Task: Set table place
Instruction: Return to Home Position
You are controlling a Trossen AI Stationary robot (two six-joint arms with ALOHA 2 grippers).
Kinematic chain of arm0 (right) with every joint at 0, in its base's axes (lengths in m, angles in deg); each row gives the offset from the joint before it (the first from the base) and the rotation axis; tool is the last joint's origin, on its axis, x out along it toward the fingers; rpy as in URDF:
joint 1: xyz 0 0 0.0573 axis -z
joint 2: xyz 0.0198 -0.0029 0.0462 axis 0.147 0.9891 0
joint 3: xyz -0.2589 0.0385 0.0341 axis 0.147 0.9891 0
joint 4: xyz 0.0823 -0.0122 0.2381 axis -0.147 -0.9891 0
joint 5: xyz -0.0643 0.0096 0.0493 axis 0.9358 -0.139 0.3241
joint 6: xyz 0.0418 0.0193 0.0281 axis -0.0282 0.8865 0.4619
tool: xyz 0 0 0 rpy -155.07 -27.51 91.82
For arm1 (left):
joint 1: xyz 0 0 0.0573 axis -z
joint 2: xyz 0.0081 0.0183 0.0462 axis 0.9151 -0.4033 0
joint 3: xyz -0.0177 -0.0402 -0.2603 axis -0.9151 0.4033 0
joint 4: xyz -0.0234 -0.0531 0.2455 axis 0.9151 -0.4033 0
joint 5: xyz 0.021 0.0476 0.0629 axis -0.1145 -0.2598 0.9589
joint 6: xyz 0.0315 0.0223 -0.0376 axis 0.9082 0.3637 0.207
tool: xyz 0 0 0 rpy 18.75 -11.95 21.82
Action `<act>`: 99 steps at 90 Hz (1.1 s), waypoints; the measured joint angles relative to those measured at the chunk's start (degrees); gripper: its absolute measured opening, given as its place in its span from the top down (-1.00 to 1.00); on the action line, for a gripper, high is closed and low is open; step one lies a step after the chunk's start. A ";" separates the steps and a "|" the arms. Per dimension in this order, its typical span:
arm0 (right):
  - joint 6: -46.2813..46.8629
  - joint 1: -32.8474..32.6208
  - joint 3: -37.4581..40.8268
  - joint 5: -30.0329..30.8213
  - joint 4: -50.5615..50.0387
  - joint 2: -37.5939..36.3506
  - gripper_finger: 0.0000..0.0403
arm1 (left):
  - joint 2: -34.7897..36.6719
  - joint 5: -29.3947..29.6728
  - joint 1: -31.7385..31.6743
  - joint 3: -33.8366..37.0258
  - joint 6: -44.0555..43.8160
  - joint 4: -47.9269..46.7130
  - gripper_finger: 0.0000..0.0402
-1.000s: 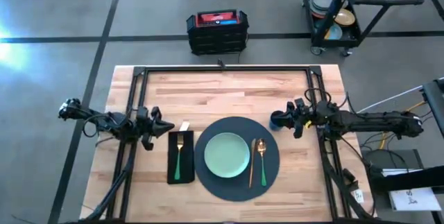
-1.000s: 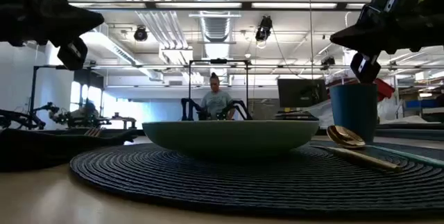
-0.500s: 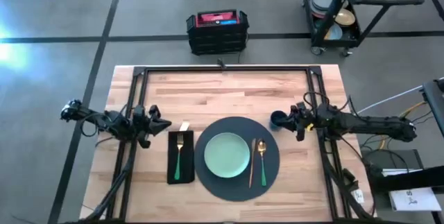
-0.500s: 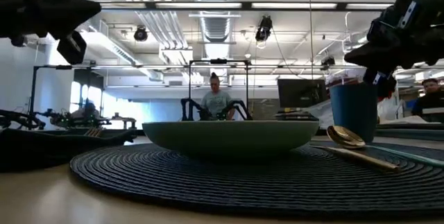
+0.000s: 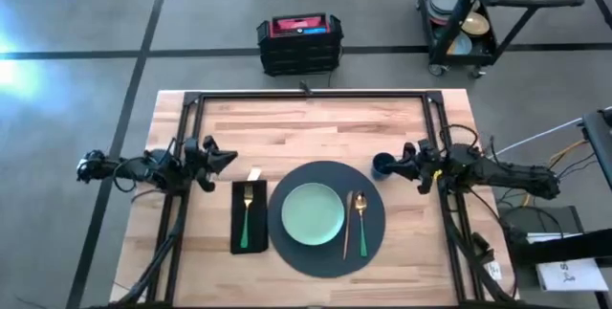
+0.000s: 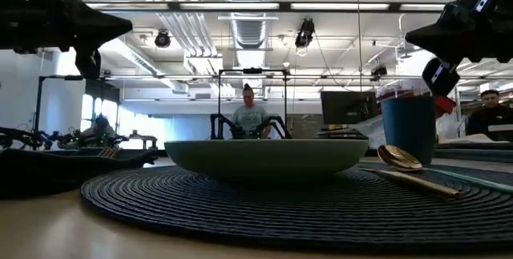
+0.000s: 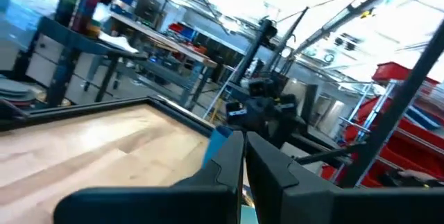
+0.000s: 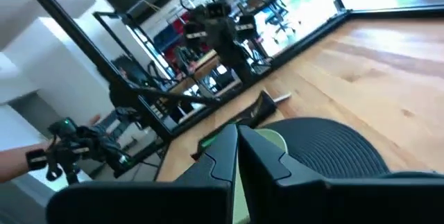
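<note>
The place is laid near the table's front edge. A dark grey round placemat (image 5: pixel 327 252) carries a pale green plate (image 5: pixel 313 214), with a gold knife (image 5: pixel 350 221) and a green-handled spoon (image 5: pixel 362 234) to its right. To the left lies a black napkin (image 5: pixel 250 237) with a fork (image 5: pixel 245 215) on it. A dark blue cup (image 5: pixel 383 165) stands at the placemat's far right rim. My right gripper (image 5: pixel 402 159) hovers shut just right of the cup, apart from it. My left gripper (image 5: pixel 232 159) is shut in the air, far-left of the napkin.
A black metal rail frame (image 5: pixel 306 96) runs along the table's far side and down both sides under the arms. Beyond the far edge a black crate (image 5: pixel 298 43) sits on the floor, and a wheeled cart of dishes (image 5: pixel 469 12) stands at the far right. People (image 6: pixel 250 119) are in the room behind.
My right gripper has drawn back from the cup toward the table's right edge, and the cup stays standing by the placemat. My left gripper has shifted a little toward the far edge as its arm pulls back to the left.
</note>
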 joint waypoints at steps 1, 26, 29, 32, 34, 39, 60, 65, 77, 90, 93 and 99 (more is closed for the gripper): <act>0.00 0.00 0.00 0.06 -0.02 0.01 1.00 | -0.13 0.01 0.01 -0.04 0.00 0.01 0.98; 0.00 0.00 0.02 0.04 -0.07 -0.18 1.00 | -3.14 -0.03 0.02 -0.39 0.00 0.02 0.98; 0.00 0.00 0.02 0.04 -0.10 -0.15 1.00 | -3.46 -0.04 0.02 -0.40 0.00 0.02 0.98; 0.00 0.00 0.02 0.03 -0.12 -0.13 1.00 | -3.86 -0.03 0.02 -0.47 0.00 0.04 0.98; 0.00 0.00 0.02 0.03 -0.12 -0.10 1.00 | -4.15 -0.03 0.02 -0.50 0.00 0.08 0.98; 0.00 0.00 0.02 0.04 -0.12 0.10 1.00 | -4.67 -0.03 0.02 -0.50 0.00 -0.03 0.98; 0.00 0.00 0.02 0.04 -0.22 0.79 1.00 | -7.17 -0.03 0.02 -0.59 0.00 0.16 0.98; 0.00 0.00 0.02 0.04 -0.20 0.75 1.00 | -7.75 -0.03 0.02 -0.59 0.00 -0.02 0.98; 0.00 0.00 0.02 0.04 -0.22 0.76 1.00 | -9.30 -0.04 0.02 -0.61 0.00 0.02 0.98; 0.00 0.00 0.02 0.04 -0.22 0.77 1.00 | -10.94 -0.05 0.02 -0.61 0.00 0.04 0.98; 0.00 0.00 0.02 0.03 -0.22 0.77 1.00 | -11.27 -0.05 0.02 -0.61 0.00 -0.01 0.98; 0.00 0.00 0.02 0.03 -0.22 0.77 1.00 | -11.96 -0.05 0.02 -0.61 0.00 0.08 0.98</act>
